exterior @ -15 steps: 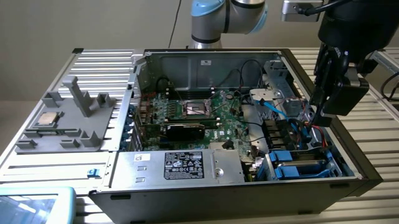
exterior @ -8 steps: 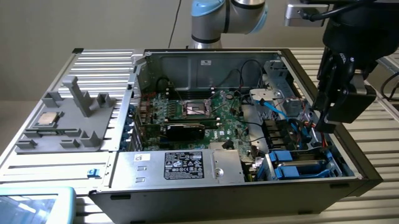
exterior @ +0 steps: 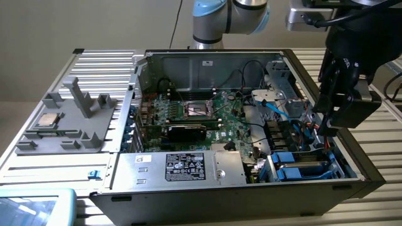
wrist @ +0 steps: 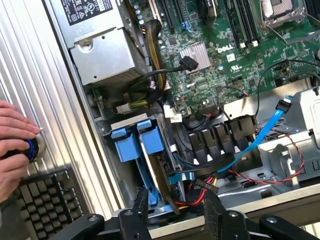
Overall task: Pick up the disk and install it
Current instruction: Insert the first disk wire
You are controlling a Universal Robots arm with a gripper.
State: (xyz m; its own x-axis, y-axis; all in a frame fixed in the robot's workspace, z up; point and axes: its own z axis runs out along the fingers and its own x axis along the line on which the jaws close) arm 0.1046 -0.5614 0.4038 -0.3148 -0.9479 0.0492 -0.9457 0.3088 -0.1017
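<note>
Disk (wrist: 149,165) stands on edge, blue tabs (wrist: 127,147) facing silver box (wrist: 102,55); pincer (wrist: 175,217) apart, empty.

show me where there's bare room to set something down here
Bare slatted table along the grey tray's near edge, on the exterior view's left of the case; another bare strip past the case's wall on the exterior view's right. Inside is crowded: cables and blue drive rails beneath the open gripper. A hand and a keyboard take the table beside that corner.

Robotics lab bench: open computer tower (exterior: 220,203) on slatted aluminium table (exterior: 37,165), grey parts fixture (exterior: 80,100), robot arm (exterior: 220,16) above.
</note>
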